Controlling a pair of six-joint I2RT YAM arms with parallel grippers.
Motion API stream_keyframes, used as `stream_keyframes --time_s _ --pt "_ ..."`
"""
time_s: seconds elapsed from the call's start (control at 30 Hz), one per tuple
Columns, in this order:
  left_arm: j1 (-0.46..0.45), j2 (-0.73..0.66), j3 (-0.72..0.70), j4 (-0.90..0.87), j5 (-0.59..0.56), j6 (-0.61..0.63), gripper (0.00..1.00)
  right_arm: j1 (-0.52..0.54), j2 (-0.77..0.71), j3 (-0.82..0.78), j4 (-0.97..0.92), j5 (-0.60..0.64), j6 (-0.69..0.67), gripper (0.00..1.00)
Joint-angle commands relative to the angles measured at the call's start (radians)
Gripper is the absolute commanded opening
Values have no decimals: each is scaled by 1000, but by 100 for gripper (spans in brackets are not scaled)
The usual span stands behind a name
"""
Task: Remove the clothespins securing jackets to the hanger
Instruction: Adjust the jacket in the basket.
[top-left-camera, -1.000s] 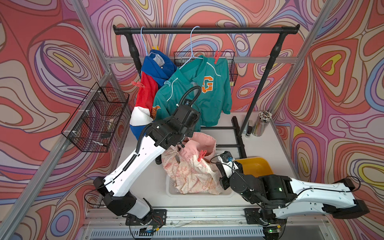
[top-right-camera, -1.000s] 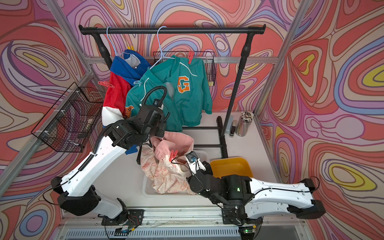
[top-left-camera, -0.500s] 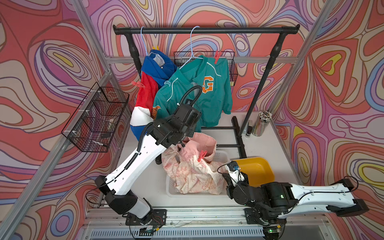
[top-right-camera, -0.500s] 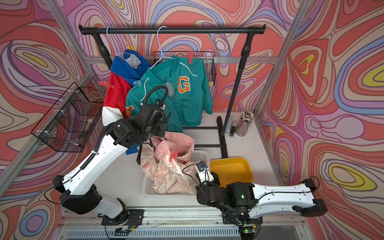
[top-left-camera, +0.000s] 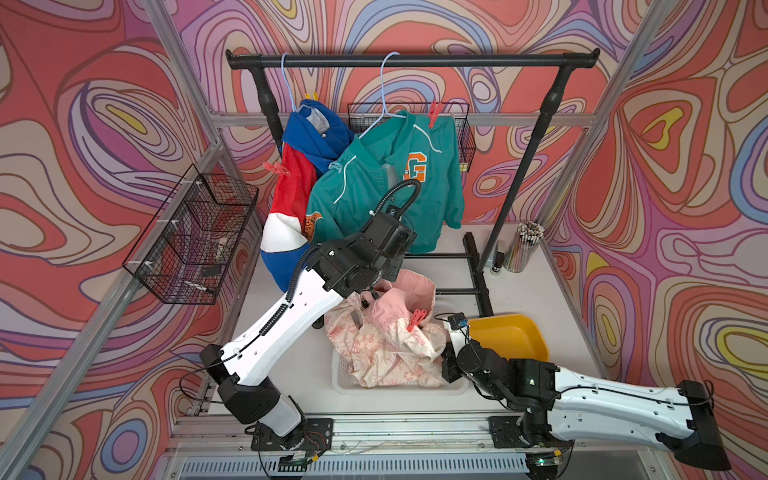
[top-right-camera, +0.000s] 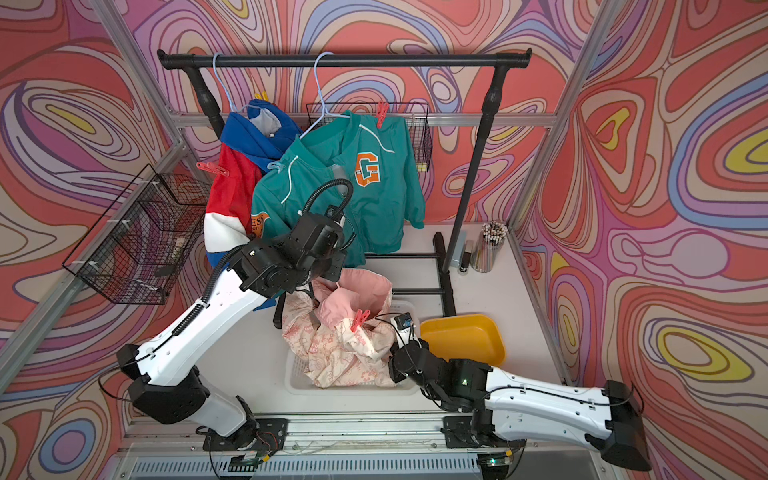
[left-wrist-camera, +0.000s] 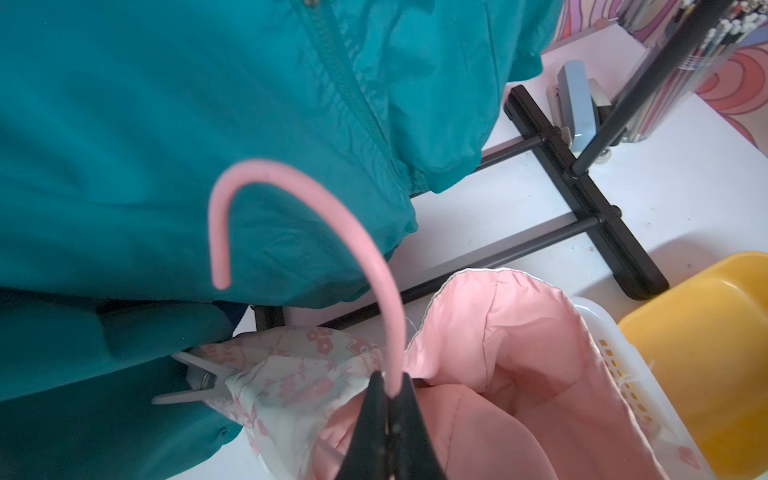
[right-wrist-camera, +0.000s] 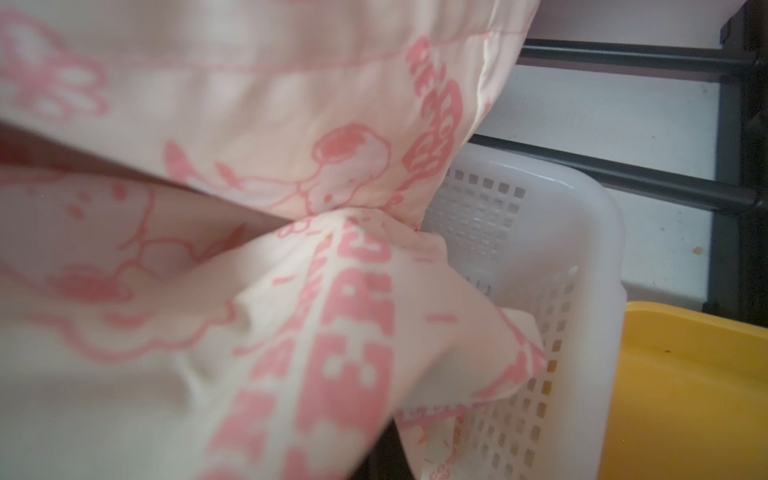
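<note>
My left gripper (left-wrist-camera: 391, 381) is shut on the stem of a pink hanger (left-wrist-camera: 365, 249). The pink-and-cream jacket (top-left-camera: 390, 353) hangs from that hanger over a white basket (top-left-camera: 399, 388). A red clothespin (top-left-camera: 417, 319) and a grey clothespin (left-wrist-camera: 199, 379) clip it. My right gripper (top-left-camera: 449, 365) sits at the jacket's lower right edge, its jaws covered by cloth. On the rail hang the teal jacket (top-left-camera: 374, 195) and the blue-red-white jacket (top-left-camera: 293, 183). They carry red clothespins (top-left-camera: 434, 113) (top-left-camera: 276, 168), a yellow one (top-left-camera: 312, 96) and a light blue one (top-left-camera: 336, 166).
A yellow tray (top-left-camera: 511, 336) lies right of the basket. The black rack (top-left-camera: 415, 61) has floor bars just behind the basket. A wire basket (top-left-camera: 195, 232) hangs on the left frame and another (top-left-camera: 465, 137) at the back. A pencil cup (top-left-camera: 521, 245) stands at the back right.
The right arm moved down at the jacket's lower right edge. The left arm kept the hanger almost still.
</note>
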Motion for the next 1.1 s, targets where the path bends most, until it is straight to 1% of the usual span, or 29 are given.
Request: stream_keyframes --time_s 0.0,0.13,0.27,0.33,0.4,0.5,0.57,0.67,0.77,0.83,0.9,0.93,0.97,1.0,1.07 --pt "-36 10 -4 -16 14 -39 0 -53 49 -35 156 -143 -34 0" --pt "-52 13 -55 4 28 -101 0 -144 104 -117 275 -234 -6 0" --pt "-55 9 -147 46 38 -160 0 -255 119 -190 341 -292 24 0" --pt "-56 4 -194 79 36 -179 0 -291 136 -196 350 -307 23 0" --pt "-56 7 -226 104 28 -186 0 -306 167 -187 352 -311 14 0" --pt "-51 28 -248 123 13 -195 0 -329 208 -174 370 -349 11 0" --pt "-37 39 -262 133 22 -200 0 -329 183 -161 343 -349 18 0" --pt "5 39 -288 155 44 -203 0 -330 82 -142 248 -316 29 0" --pt "39 46 -300 181 54 -194 0 -331 -37 -94 84 -271 40 11" --pt "56 56 -302 189 70 -188 0 -332 -92 -35 -44 -234 47 24" --pt "58 58 -308 202 73 -183 0 -332 -126 25 -150 -207 51 35" --pt "59 58 -311 208 75 -183 0 -333 -138 60 -203 -184 55 43" --pt "60 58 -315 213 78 -183 0 -334 -146 87 -248 -165 60 48" --pt "60 58 -319 219 81 -184 0 -334 -157 123 -279 -156 60 54" --pt "61 55 -329 227 90 -190 0 -335 -169 176 -306 -166 59 64"
